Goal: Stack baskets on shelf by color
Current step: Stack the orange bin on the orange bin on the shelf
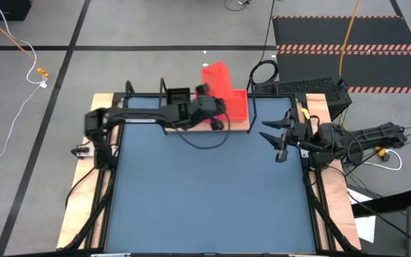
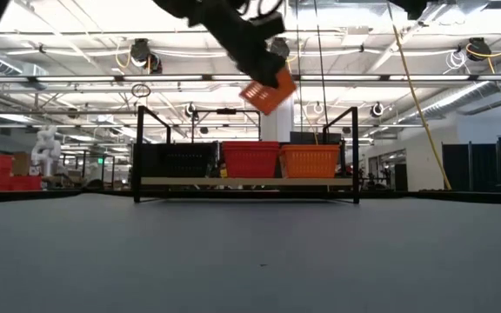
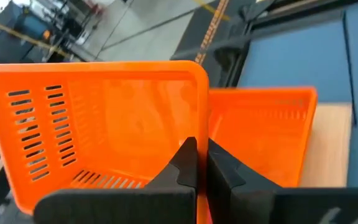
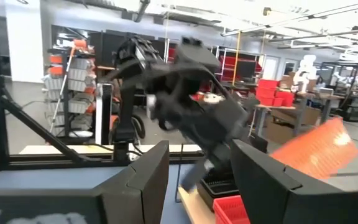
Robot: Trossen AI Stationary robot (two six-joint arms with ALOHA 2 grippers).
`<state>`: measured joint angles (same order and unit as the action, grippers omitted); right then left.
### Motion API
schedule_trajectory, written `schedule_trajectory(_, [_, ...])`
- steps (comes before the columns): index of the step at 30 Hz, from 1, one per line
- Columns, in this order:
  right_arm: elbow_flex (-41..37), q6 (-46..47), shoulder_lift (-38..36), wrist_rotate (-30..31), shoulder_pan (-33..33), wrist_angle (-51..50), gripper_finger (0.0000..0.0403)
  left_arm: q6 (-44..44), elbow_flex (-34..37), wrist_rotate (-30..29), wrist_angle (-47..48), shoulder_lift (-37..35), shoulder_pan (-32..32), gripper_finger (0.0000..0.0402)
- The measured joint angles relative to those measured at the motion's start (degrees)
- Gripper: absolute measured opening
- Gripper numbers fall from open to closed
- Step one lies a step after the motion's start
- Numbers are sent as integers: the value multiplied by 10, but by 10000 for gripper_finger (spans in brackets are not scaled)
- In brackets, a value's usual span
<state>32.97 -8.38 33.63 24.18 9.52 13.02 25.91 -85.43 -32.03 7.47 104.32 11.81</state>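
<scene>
Orange mesh fills the left wrist view: the left gripper (image 3: 201, 163) is pinched shut on the rim of an orange basket (image 2: 268, 90), held tilted in the air above the shelf (image 2: 247, 181). From above, the arm covers only a corner of that basket. On the shelf sit black baskets (image 2: 176, 160), red baskets (image 2: 250, 159) and orange baskets (image 2: 310, 160); how many are stacked in each pile is hard to tell. The right gripper (image 1: 280, 140) waits at the table's right edge, fingers partly open and empty
</scene>
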Motion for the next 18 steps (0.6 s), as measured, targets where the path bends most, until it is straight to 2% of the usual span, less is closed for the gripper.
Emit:
schedule_trajectory(4, [0, -2, -6, 0, 5, -13, 164, 20, -58, 28, -29, 66, 2, 6])
schedule_trajectory(9, [0, -2, -6, 0, 5, -28, 164, 24, -118, 71, -22, 132, 6, 6])
schedule_trajectory(14, [0, 1, -6, 0, 6, -41, 164, 29, -142, 97, 8, 165, 6, 6])
schedule_trajectory(18, [0, 4, -6, 0, 7, -43, 164, 29, -146, 109, 35, 165, 6, 6])
